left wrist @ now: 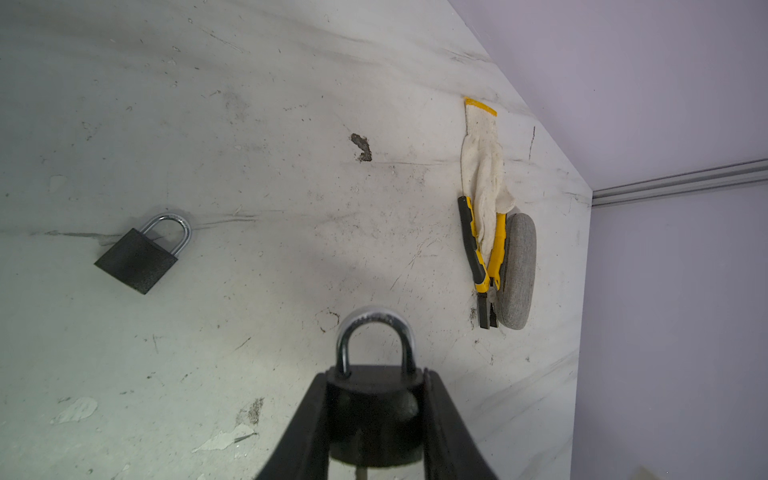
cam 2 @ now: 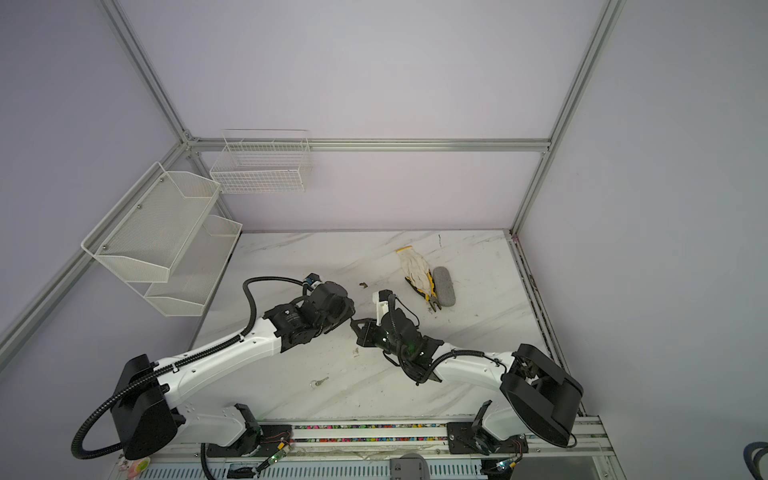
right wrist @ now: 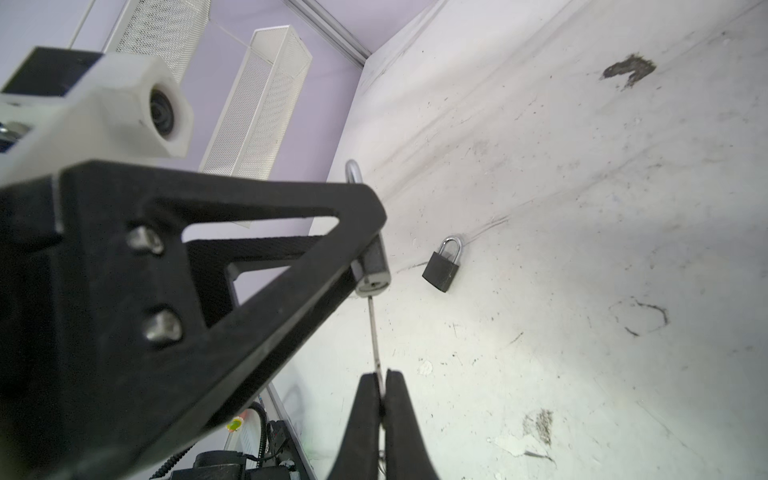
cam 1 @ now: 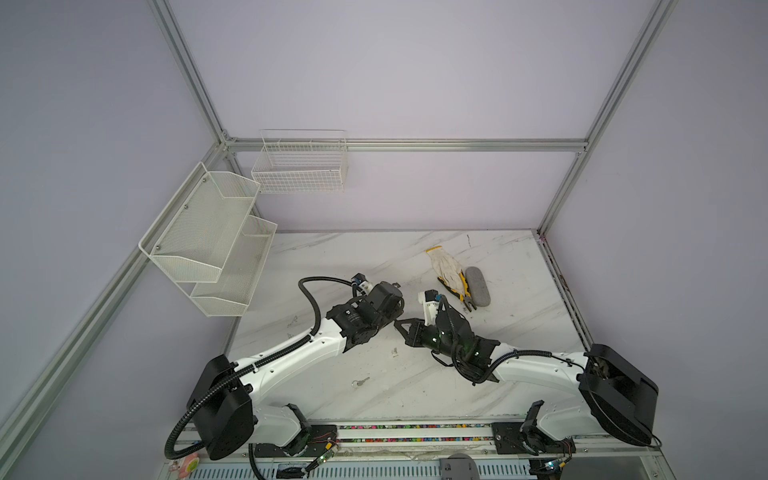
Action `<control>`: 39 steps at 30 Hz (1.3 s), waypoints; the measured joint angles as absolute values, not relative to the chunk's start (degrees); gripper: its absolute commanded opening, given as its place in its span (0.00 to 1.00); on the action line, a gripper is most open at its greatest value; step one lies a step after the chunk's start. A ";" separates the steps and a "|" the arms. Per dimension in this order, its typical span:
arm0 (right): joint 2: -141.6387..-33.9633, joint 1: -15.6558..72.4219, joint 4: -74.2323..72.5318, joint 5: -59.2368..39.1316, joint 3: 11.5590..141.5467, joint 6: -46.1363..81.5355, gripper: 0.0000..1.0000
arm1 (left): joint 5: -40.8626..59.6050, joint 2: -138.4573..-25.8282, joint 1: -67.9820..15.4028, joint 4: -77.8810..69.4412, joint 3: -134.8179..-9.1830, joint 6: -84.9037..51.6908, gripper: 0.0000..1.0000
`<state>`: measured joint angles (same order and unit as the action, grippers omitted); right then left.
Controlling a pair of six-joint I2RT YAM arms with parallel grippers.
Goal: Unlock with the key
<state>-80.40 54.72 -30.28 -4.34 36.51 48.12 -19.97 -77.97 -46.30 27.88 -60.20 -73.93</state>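
Note:
My left gripper [left wrist: 376,376] is shut on a black padlock [left wrist: 374,409] with a silver shackle, its fingers clamping the body on both sides above the table. In the right wrist view the same padlock [right wrist: 374,266] pokes out past the left gripper's black finger, keyhole end toward me. My right gripper [right wrist: 381,376] is shut on a thin silver key [right wrist: 374,336], seen edge-on. The key's tip sits at the padlock's keyhole; how deep it goes I cannot tell. In both top views the right gripper [cam 1: 400,324] [cam 2: 354,323] meets the left wrist mid-table.
A second black padlock [left wrist: 139,259] [right wrist: 441,270] lies on the marble table [cam 1: 519,332]. A loose key [cam 1: 360,382] [cam 2: 318,381] lies near the front. A glove [cam 1: 444,266], yellow pliers [cam 1: 459,291] and a grey case [cam 1: 478,286] sit at the back right. White mesh shelves [cam 1: 208,241] hang on the left wall.

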 measured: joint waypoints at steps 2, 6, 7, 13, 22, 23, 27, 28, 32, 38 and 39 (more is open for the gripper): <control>-80.18 54.72 -30.06 -3.77 36.69 47.97 0.00 | -20.05 -77.73 -46.30 27.88 -60.20 -73.95 0.00; -80.16 54.72 -29.89 -3.42 36.75 47.92 0.00 | -20.21 -77.21 -46.30 27.88 -60.20 -73.95 0.00; -80.16 54.72 -29.85 -3.38 36.75 47.92 0.00 | -20.21 -77.17 -46.30 27.86 -60.20 -73.95 0.00; -80.16 54.72 -29.76 -2.63 36.75 47.92 0.00 | -20.21 -77.17 -46.30 27.90 -60.20 -73.95 0.00; -80.16 54.72 -29.78 -2.61 36.75 47.90 0.00 | -20.21 -77.17 -46.30 27.90 -60.20 -73.95 0.00; -80.16 54.72 -29.78 -2.63 36.75 47.90 0.00 | -20.21 -77.17 -46.30 27.88 -60.20 -73.95 0.00; -80.16 54.72 -29.80 -2.85 36.82 47.72 0.00 | -20.23 -77.17 -46.30 27.90 -60.20 -73.95 0.00; -80.16 54.72 -29.89 -2.98 36.82 47.70 0.00 | -20.23 -77.17 -46.30 27.90 -60.20 -73.93 0.00; -80.16 54.72 -30.41 -3.66 36.82 47.72 0.00 | -20.32 -77.17 -46.30 27.99 -60.20 -73.91 0.00; -80.16 54.72 -30.63 -3.79 36.82 47.83 0.00 | -20.80 -77.21 -46.30 28.42 -60.20 -73.87 0.00; -80.16 54.72 -30.63 -3.73 36.82 47.94 0.00 | -20.80 -77.23 -46.30 28.47 -60.20 -73.84 0.00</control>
